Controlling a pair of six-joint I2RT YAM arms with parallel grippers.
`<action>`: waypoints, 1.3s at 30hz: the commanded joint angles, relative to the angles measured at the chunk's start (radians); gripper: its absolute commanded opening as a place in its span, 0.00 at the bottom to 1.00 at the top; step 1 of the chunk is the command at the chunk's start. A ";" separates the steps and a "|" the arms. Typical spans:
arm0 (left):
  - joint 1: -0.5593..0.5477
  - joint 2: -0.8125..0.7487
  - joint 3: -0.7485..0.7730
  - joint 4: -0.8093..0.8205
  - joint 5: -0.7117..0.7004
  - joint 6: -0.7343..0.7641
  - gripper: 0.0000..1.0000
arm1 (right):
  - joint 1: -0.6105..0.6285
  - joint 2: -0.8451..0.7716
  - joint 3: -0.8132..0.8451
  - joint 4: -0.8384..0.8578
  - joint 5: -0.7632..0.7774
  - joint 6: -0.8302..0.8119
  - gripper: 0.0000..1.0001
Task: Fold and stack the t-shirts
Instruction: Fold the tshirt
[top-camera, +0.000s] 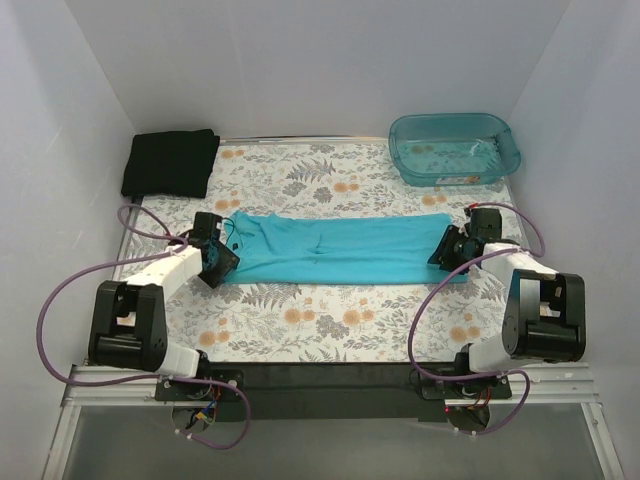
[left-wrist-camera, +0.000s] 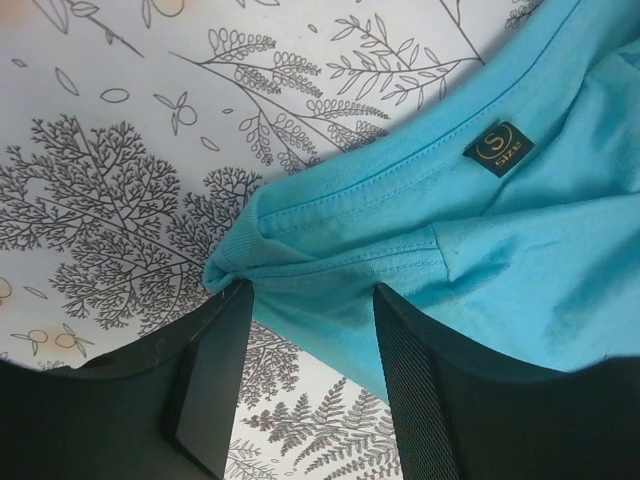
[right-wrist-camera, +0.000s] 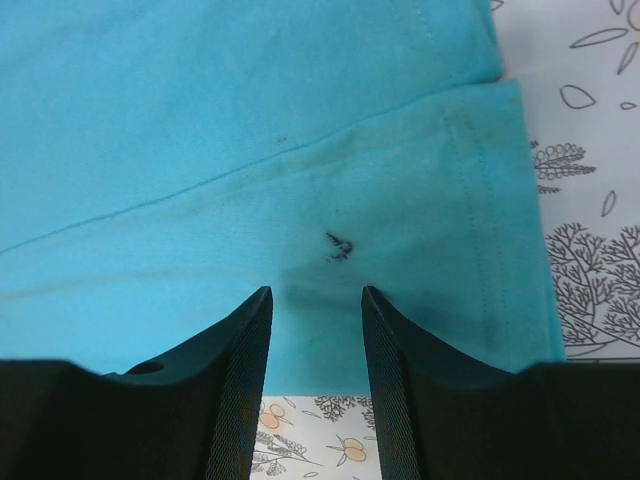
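1. Left gripper (top-camera: 215, 255) (left-wrist-camera: 312, 300): open, fingers well apart, nothing pinched. Sits low at the left end of the turquoise shirt (top-camera: 340, 250), near the left edge of the table (top-camera: 300, 315).
2. From the left wrist: straddles a bunched corner of the turquoise shirt (left-wrist-camera: 480, 250) by the neckline. Left finger (left-wrist-camera: 215, 380) touching the tip of that bunch, right finger (left-wrist-camera: 410, 400) over the flat cloth. Black size label (left-wrist-camera: 498, 148) marked S just inside the collar, further up and to the right.
3. Black shirt (top-camera: 170, 163): folded into a neat block at the far left corner of the table, well apart from both grippers and from the turquoise shirt.
4. Turquoise shirt: folded lengthwise into a long band across the middle of the table, collar end at the left, hem end at the right, lying flat with a few soft creases near its middle.
5. Right gripper (top-camera: 450, 245) (right-wrist-camera: 315, 300): open as well, fingers apart, gripping nothing. Placed at the right end of the band.
6. From the right wrist: hangs over the hem end of the turquoise shirt (right-wrist-camera: 250, 120), with a small dark smudge (right-wrist-camera: 338, 247) on the cloth just beyond the gap. Cannot tell whether the fingertips touch the cloth.
7. Clear teal tub (top-camera: 455, 150): at the far right corner, apart from both shirts.
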 joint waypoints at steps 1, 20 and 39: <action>0.019 -0.048 -0.064 -0.064 -0.027 -0.012 0.50 | -0.019 -0.028 -0.027 -0.033 0.060 -0.022 0.41; 0.016 -0.023 0.205 0.030 0.226 0.227 0.62 | 0.421 0.149 0.310 0.344 -0.254 0.151 0.35; -0.018 0.185 0.196 0.109 0.269 0.231 0.44 | 0.611 0.664 0.639 0.464 -0.320 0.263 0.29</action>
